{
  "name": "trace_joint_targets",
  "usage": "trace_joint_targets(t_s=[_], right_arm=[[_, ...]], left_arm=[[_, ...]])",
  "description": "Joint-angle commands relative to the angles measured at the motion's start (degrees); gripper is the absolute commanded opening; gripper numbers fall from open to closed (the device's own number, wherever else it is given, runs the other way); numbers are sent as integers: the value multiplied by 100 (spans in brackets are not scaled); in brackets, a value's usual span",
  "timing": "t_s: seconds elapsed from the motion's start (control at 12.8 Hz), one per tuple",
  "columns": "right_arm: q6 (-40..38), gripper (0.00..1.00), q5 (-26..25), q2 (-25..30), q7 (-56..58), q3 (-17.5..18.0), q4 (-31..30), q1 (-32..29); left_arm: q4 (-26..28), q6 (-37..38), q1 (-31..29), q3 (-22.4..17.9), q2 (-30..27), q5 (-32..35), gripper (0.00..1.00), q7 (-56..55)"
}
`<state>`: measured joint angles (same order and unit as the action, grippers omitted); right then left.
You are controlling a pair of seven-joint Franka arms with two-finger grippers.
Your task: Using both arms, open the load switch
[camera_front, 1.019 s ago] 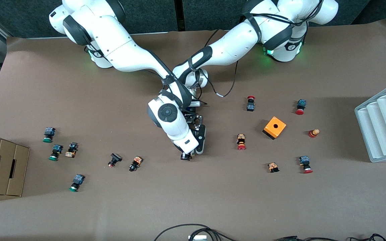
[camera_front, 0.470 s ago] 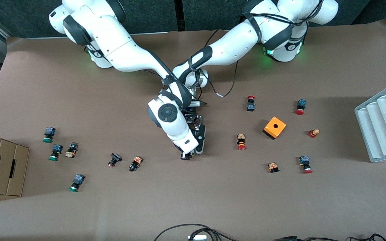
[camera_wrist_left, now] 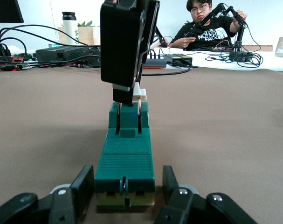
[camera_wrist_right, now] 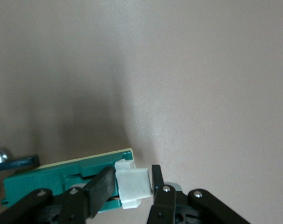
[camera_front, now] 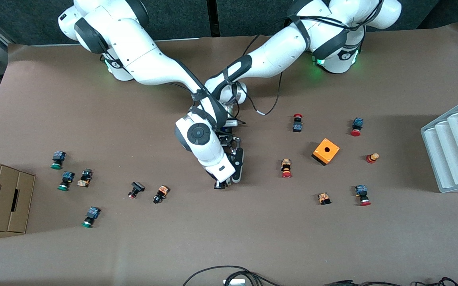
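The dark-green load switch (camera_wrist_left: 125,161) lies flat on the brown table, at mid-table. My left gripper (camera_wrist_left: 127,178) is part open around the end nearer the robots' bases, one finger on each side. A white piece (camera_wrist_right: 133,184) sticks out of the end nearer the front camera. My right gripper (camera_wrist_right: 131,179) comes down from above and is closing on that piece. The left wrist view shows the right gripper (camera_wrist_left: 128,99) standing upright over that end. In the front view the right gripper (camera_front: 220,185) shows below its wrist. That wrist hides the switch and most of the left gripper.
An orange cube (camera_front: 326,151) and red-capped push buttons (camera_front: 286,168) lie toward the left arm's end. Green-capped buttons (camera_front: 57,160) and cardboard boxes (camera_front: 0,198) are toward the right arm's end. A grey ridged tray (camera_front: 455,147) sits at the table's edge by the left arm.
Neither arm has visibly shifted in the front view, and the parts on the table lie as before.
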<state>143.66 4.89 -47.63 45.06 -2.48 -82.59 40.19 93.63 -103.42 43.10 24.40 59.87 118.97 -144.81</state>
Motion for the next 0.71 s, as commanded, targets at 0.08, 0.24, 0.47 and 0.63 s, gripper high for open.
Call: trace_joint_targets(t_s=[0.08, 0.24, 0.47, 0.63], right_arm=[[-66, 38, 109, 78, 3, -42, -134, 32], [-66, 37, 109, 96, 3, -42, -135, 32], [-66, 37, 109, 122, 3, -42, -152, 41], [-66, 37, 109, 192, 3, -42, -222, 41]], left_arm=[[-12, 50, -3, -14, 77, 56, 67, -118], [-20, 50, -3, -14, 77, 56, 67, -118], [-20, 50, -3, -14, 77, 56, 67, -118], [-20, 50, -3, -14, 77, 56, 67, -118]])
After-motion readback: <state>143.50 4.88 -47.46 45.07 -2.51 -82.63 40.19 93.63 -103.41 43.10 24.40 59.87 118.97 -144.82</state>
